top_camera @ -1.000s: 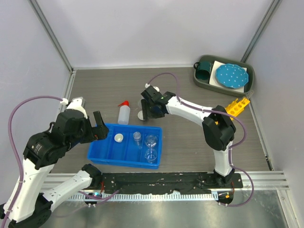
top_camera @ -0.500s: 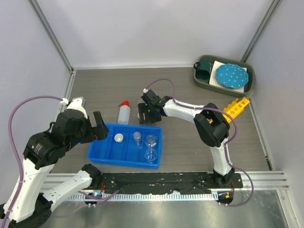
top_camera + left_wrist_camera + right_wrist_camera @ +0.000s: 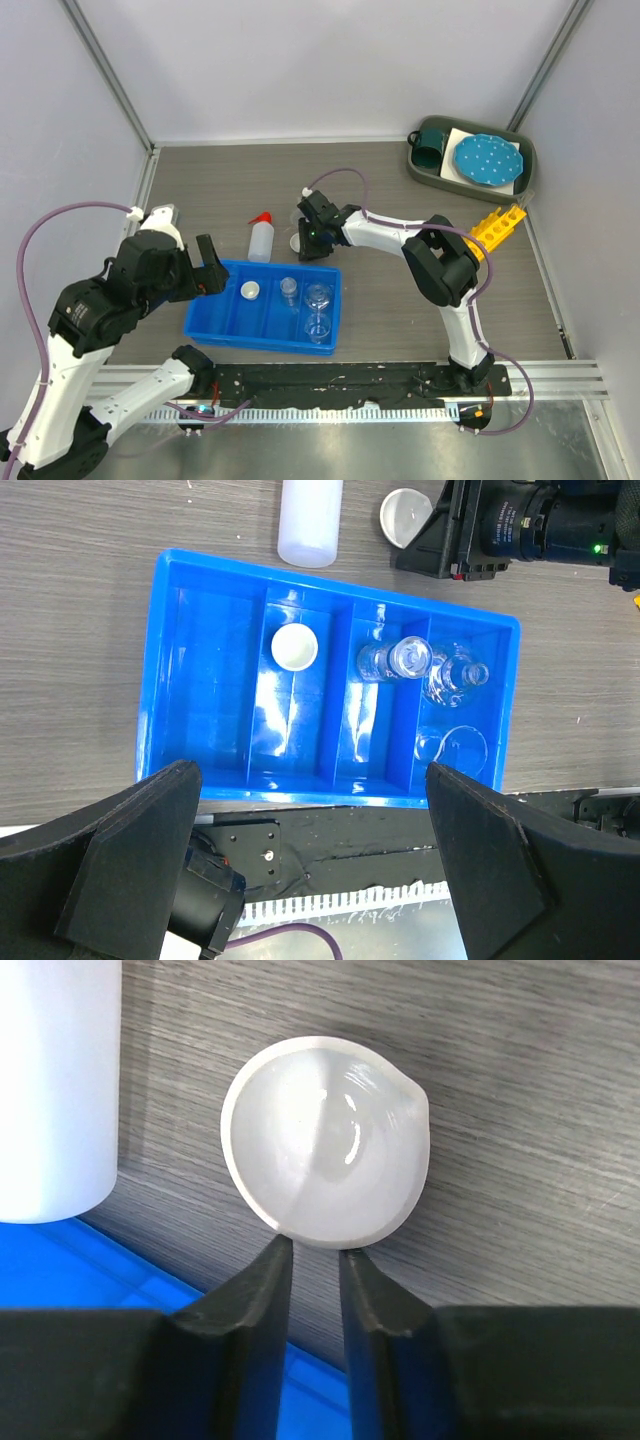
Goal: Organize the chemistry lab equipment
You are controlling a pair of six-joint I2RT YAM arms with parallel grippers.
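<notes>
Dish [image 3: 325, 1140]: glossy white, round, lipped | right end effector [image 3: 315, 1250]: near-closed at rim, grip unclear | left end effector [image 3: 310, 770]: wide open

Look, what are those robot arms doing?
They are tidying lab things into a blue tray. The right arm's fingers sit nearly shut at the rim of a small white dish on the table, beside the squeeze bottle. The left arm's fingers hang open above the tray, which already holds another dish and clear glassware.
</notes>
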